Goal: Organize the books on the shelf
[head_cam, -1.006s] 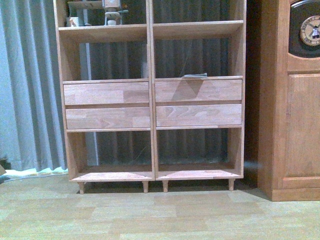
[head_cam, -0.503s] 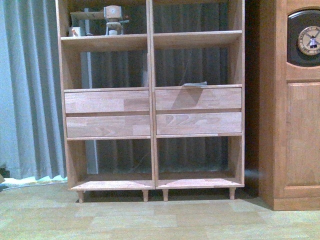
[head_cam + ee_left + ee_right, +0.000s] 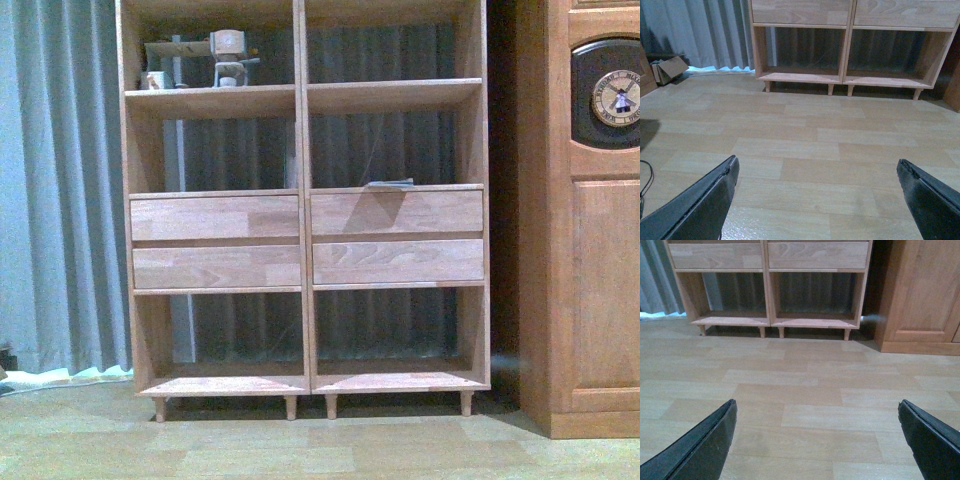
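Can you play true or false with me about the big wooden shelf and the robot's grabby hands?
1. The shelf has four drawer fronts. True.
2. The left gripper is holding a book. False: it is open and empty, above the floor.
3. A thin teal book lies flat just above the upper right drawer. True.
4. The bottom compartments are stuffed with books. False: no books show in them.
5. The clock is on the shelf. False: it sits in the darker cabinet to the right of the shelf.
6. The right gripper is open. True.
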{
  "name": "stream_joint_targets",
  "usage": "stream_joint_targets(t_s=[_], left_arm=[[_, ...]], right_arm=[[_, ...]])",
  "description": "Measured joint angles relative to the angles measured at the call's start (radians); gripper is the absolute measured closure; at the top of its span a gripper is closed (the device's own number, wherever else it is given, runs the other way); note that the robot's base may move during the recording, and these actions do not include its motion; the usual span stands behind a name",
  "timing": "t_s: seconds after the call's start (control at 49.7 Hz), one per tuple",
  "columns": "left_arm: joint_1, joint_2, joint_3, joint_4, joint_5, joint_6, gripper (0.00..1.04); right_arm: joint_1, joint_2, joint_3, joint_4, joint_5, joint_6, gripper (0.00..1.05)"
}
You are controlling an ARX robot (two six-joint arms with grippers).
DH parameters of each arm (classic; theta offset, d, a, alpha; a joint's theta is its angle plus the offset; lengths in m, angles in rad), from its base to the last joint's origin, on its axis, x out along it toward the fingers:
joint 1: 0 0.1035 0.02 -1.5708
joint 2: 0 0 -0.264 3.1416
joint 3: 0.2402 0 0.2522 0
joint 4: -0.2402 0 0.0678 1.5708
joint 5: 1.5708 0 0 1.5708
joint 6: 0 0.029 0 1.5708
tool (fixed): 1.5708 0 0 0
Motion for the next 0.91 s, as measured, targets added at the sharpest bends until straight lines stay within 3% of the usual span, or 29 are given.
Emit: stream_joint_targets(t_s=[0.905], left_arm=[[0.000,0.000,0.000,0.000,0.000,0.000,0.07]], right_arm=[[0.000,0.000,0.000,0.000,0.000,0.000,0.07]])
